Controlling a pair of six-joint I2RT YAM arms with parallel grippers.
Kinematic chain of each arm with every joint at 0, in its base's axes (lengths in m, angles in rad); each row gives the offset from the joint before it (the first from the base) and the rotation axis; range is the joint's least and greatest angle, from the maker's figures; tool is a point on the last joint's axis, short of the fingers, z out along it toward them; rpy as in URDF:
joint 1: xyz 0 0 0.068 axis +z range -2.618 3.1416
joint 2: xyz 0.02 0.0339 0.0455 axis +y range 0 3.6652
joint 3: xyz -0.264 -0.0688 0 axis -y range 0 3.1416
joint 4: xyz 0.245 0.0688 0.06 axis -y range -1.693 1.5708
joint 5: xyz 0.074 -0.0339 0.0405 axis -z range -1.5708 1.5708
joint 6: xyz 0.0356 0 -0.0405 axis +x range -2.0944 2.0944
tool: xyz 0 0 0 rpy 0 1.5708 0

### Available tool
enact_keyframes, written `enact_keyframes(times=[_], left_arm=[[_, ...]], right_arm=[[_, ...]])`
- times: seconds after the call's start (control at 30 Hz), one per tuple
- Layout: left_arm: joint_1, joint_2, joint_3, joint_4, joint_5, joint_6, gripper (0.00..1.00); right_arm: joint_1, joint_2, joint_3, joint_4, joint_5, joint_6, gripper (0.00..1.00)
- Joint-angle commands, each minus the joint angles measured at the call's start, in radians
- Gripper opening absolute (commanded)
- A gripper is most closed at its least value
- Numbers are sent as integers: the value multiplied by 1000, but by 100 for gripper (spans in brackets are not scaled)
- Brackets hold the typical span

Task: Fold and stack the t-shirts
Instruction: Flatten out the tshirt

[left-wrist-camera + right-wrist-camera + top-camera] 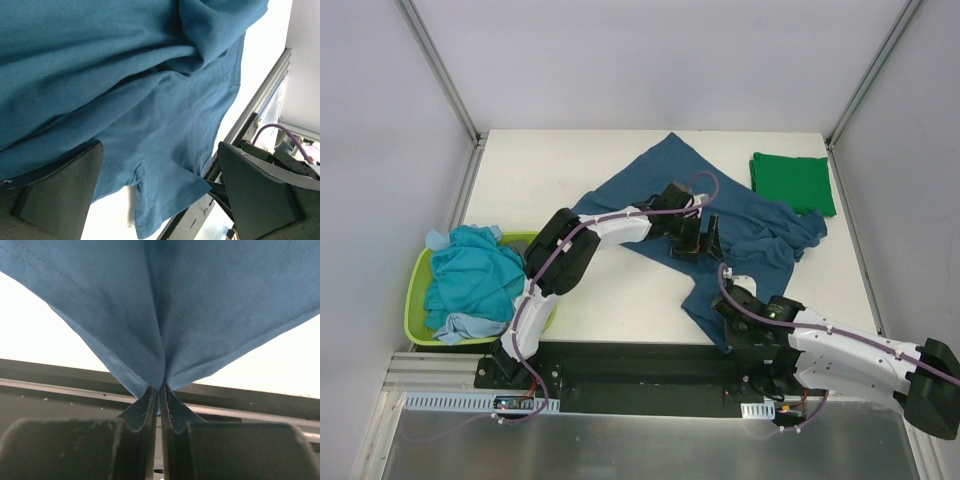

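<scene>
White tabletop [540, 170] lay under everything. Across its middle sprawled the dark teal-blue t-shirt [760, 235], unfolded and rumpled, running from the far side down to the near edge. My left arm lay across its left part and hid some of the cloth from above.

At the near left sat the lime-green basket [413, 300], piled with a turquoise heap of tees [470, 275]. A paler blue piece showed at the heap's near side. In the far right corner lay the bright green t-shirt [793, 183], folded into a flat square, just beside the blue one's far right part and touching it.

My left gripper [698, 240] hung over the middle of the blue tee with its jaws spread wide. In the left wrist view both fingers [60, 190] framed the cloth below, holding nothing.

My right gripper [732, 330] was at the tee's near corner. Its jaws were pressed together on a pinch of blue cloth [200, 315], which fanned out from the closed tips [160, 390], with the black rail [60, 375] behind.

I counted one blue tee, one green tee and one basket. How many tees were in the heap I could not tell.
</scene>
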State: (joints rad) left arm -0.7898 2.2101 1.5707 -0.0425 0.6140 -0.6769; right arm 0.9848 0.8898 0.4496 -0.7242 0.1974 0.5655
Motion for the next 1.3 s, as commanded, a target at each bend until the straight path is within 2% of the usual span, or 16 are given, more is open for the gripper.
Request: enact_keyframes(times=[0.0, 0.1, 0.17, 0.23, 0.27, 0.4, 0.53, 0.6, 0.67, 0.77, 0.9, 1.0, 1.13, 1.27], left_arm=[[17, 23, 17, -57, -129, 3, 99], [23, 25, 22, -85, -174, 17, 99], [30, 26, 20, -86, -160, 19, 99], [32, 20, 18, -89, -149, 30, 99], [34, 19, 17, -89, -145, 36, 99], [34, 0, 23, -89, -80, 65, 99], [32, -45, 23, -88, -31, 102, 99], [34, -79, 23, -89, -19, 122, 99], [34, -108, 25, -89, -34, 135, 99], [44, -139, 31, -89, -30, 142, 99], [64, -180, 3, -89, -31, 146, 99], [98, -228, -49, -89, -49, 149, 99], [168, -314, -164, -89, -98, 155, 99], [250, -432, -305, -89, -195, 165, 99]], right_arm=[[73, -34, 12, -116, 43, 92, 8], [150, -41, 21, -109, 37, 97, 8], [193, -35, 34, -97, 33, 91, 13], [219, -26, 46, -80, 30, 85, 31], [224, -23, 52, -69, 25, 77, 47], [226, -44, 90, -46, 65, 73, 64], [219, -116, 123, -55, 200, 105, 99], [209, -158, 133, -44, 247, 105, 96], [198, -192, 147, -2, 238, 19, 96], [192, -222, 169, 6, 224, -25, 96], [129, -213, 150, 11, 211, 3, 96], [-16, -158, 138, 31, 104, -21, 97], [-240, -48, 100, 162, -91, -116, 97], [-404, 121, 132, 219, -161, -220, 97]])
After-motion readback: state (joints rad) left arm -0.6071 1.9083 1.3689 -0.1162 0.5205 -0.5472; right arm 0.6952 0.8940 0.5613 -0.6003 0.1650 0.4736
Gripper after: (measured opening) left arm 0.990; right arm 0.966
